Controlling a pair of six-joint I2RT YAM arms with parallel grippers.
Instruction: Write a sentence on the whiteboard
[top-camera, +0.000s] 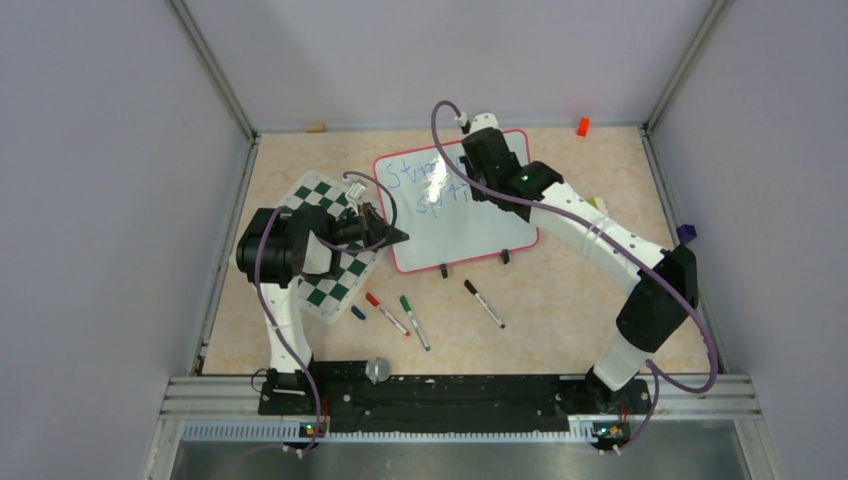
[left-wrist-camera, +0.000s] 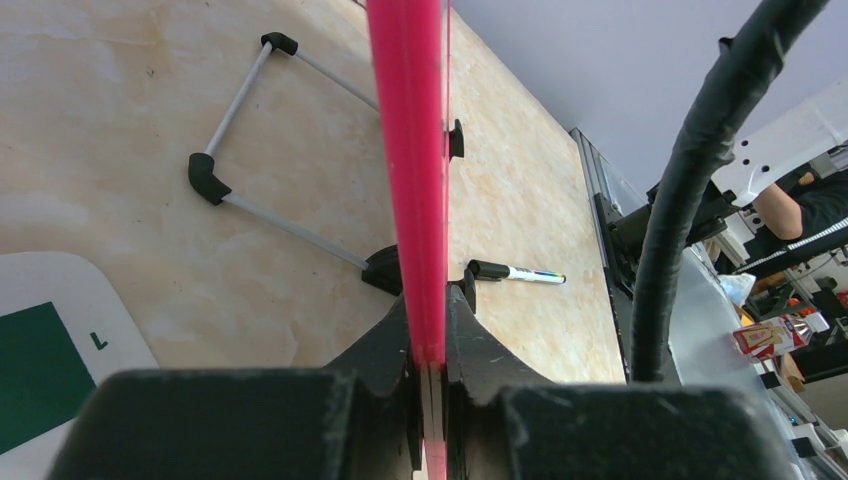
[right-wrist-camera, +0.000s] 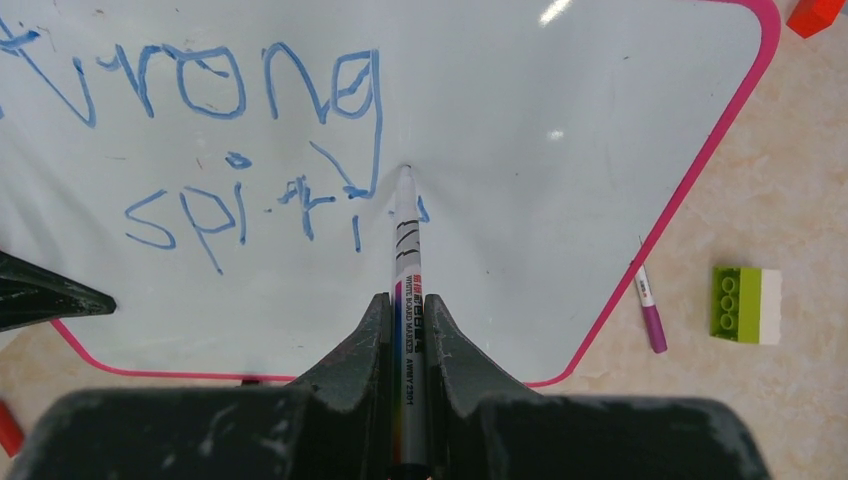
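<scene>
Whiteboard (top-camera: 470, 230) sits mid-table (top-camera: 560, 300), long axis left-right, clips on near edge; left hand (top-camera: 397, 237) at its left edge.

Left wrist: left hand clamped tight on whiteboard's red edge.

Right wrist: right hand (right-wrist-camera: 405, 315) pinches marker (right-wrist-camera: 405, 235), which points at far edge, tip touching board beside blue sentence (right-wrist-camera: 250, 140).

the top external view looks steeply down from above and behind the arm bases, far enough back to take in the whole table (top-camera: 580, 290), near edge to far edge. the left wrist camera sits low, right behind the left gripper (left-wrist-camera: 428, 310). it looks edge-on along the frame of the whiteboard (left-wrist-camera: 408, 150), across the table toward its right side. the right wrist camera sits behind the right gripper (right-wrist-camera: 407, 305), close over the board, facing down onto its written face. all three views share the whiteboard. the overhead and left wrist views also share a corner of the checkered mat (left-wrist-camera: 40, 365).
</scene>
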